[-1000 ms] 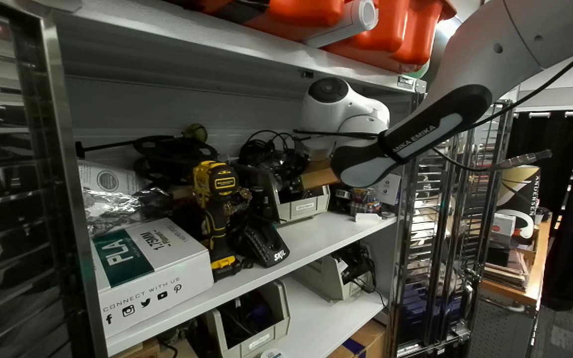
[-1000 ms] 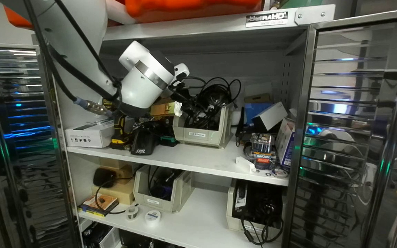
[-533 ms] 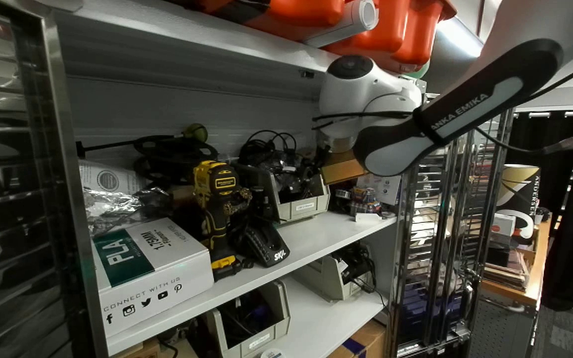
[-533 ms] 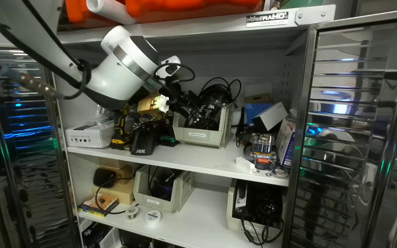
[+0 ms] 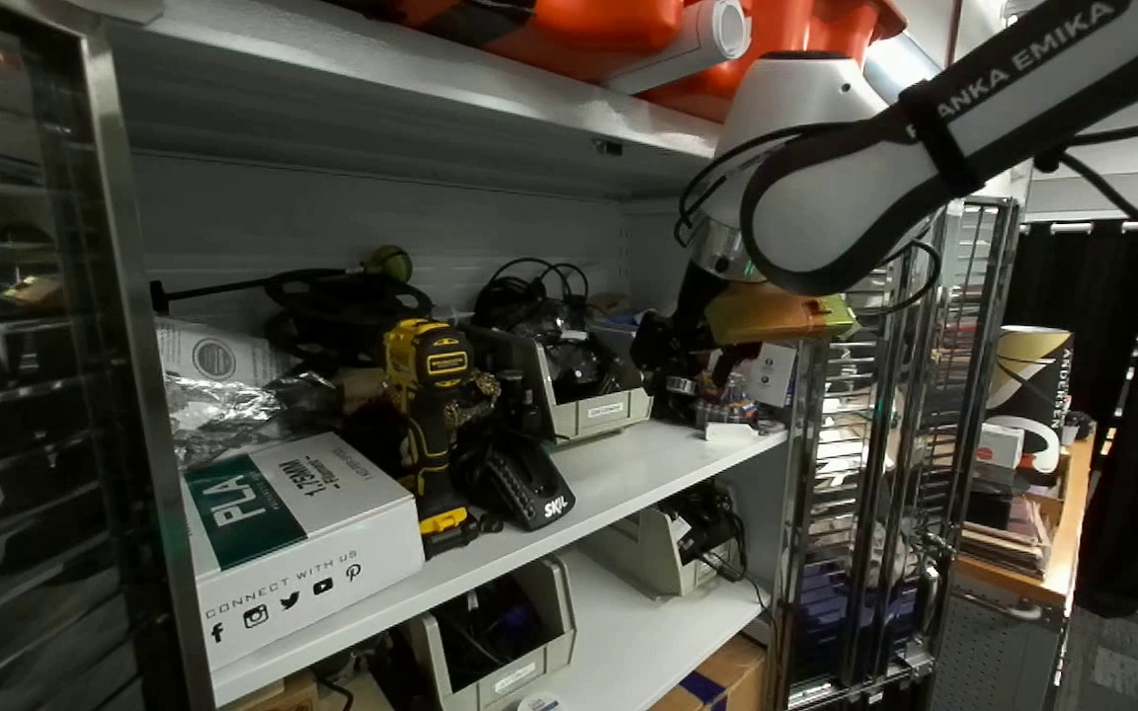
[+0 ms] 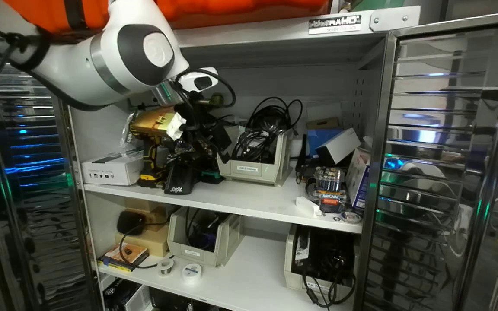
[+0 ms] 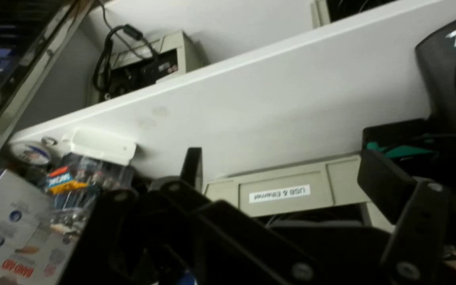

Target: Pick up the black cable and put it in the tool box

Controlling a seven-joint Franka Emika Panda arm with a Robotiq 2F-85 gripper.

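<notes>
A black cable (image 6: 270, 114) lies in loose loops on top of the open beige bin (image 6: 251, 172), among other dark cords. The loops also show in an exterior view (image 5: 529, 281). The bin's front, labelled USB & Ethernet, shows upside down in the wrist view (image 7: 279, 194). No separate tool box can be told apart for sure from the bins. My gripper (image 7: 291, 178) is open, with only the bin front and shelf seen between its fingers. It points downward in front of the bin, apart from it, in both exterior views (image 5: 690, 357) (image 6: 210, 149).
A yellow-black drill (image 5: 428, 395), a black SKIL charger (image 5: 529, 484) and a white PLA box (image 5: 302, 533) stand on the same shelf. Batteries (image 6: 329, 185) lie at its other end. More bins (image 6: 205, 255) (image 6: 292, 276) stand below. Metal doors (image 6: 448, 172) flank the cabinet.
The arm has drawn back from over the bin, and the wrist has turned so the gripper tilts further down. More of the bin and its cables now shows. The shelf items have not moved.
</notes>
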